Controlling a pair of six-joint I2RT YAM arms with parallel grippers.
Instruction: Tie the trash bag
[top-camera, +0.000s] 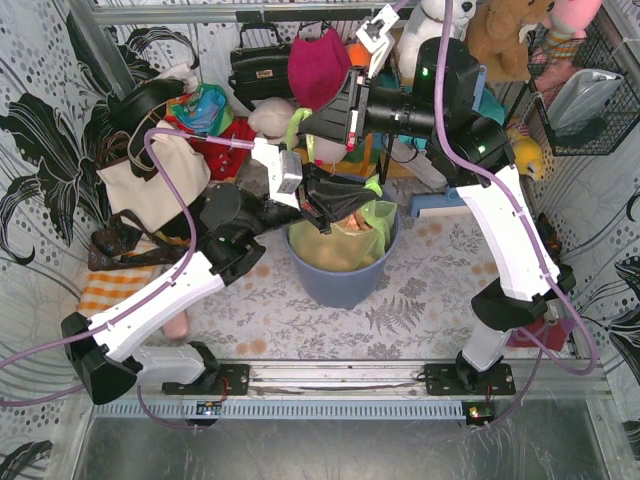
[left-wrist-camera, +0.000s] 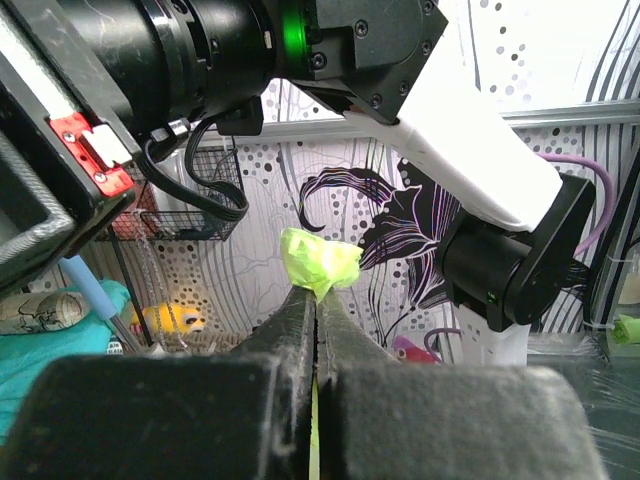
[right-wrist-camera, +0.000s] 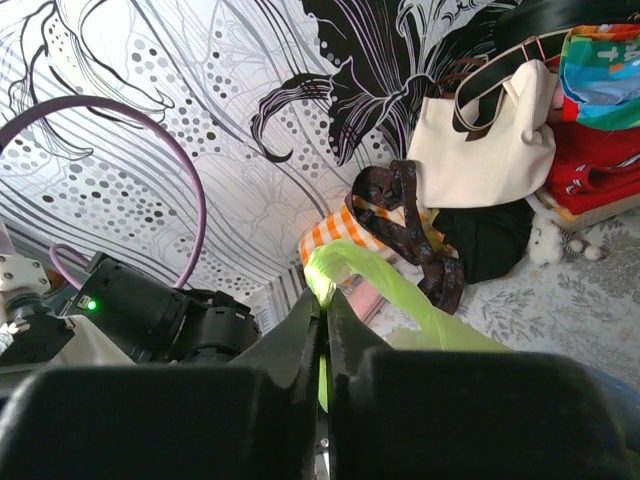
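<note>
The lime-green trash bag (top-camera: 372, 228) sits in a blue-grey round bin (top-camera: 340, 280), with tan paper showing through. My left gripper (top-camera: 345, 203) is shut on a tuft of the bag's rim (left-wrist-camera: 318, 260), just above the bin. My right gripper (top-camera: 305, 125) is shut on another strip of the bag (right-wrist-camera: 400, 285), pulled up and to the left of the bin; the strip (top-camera: 293, 128) shows as a green loop in the top view. The two arms cross over the bin.
Handbags, a cream tote (top-camera: 150, 180), a red hat (top-camera: 318, 68) and soft toys (top-camera: 500, 35) crowd the back. A wire basket (top-camera: 590, 90) hangs at the right wall. Folded cloths (top-camera: 105, 290) lie at the left. Patterned walls stand close on both sides.
</note>
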